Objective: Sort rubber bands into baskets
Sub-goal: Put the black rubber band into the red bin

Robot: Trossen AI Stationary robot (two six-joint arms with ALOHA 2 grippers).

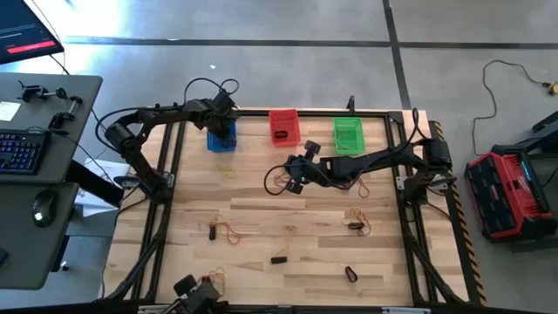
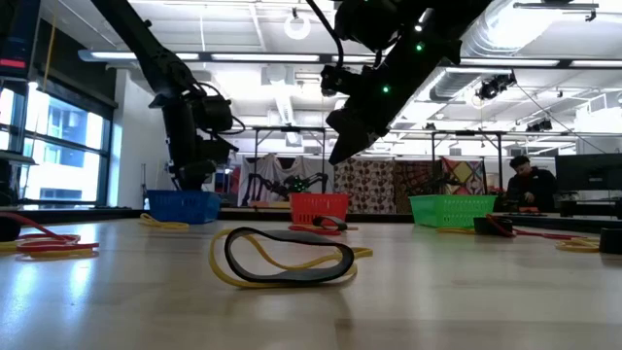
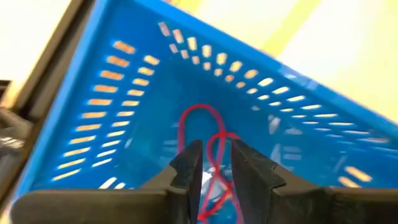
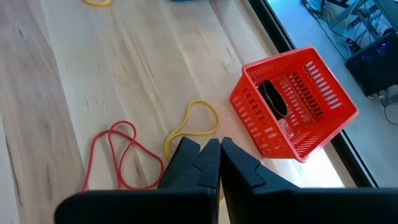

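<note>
The left gripper (image 3: 214,163), fingers slightly parted, hangs inside the blue basket (image 3: 124,93) around a red rubber band (image 3: 208,134): light, floppy, best pinched on one strand; the right gripper (image 4: 210,163) is closed over the table

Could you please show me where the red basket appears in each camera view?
High view: red basket, far table edge, between blue basket and green basket.
Low view: centre background.
Left wrist view: not in it.
Right wrist view: right of centre.
Shared landmark: the blue basket beside it.
</note>
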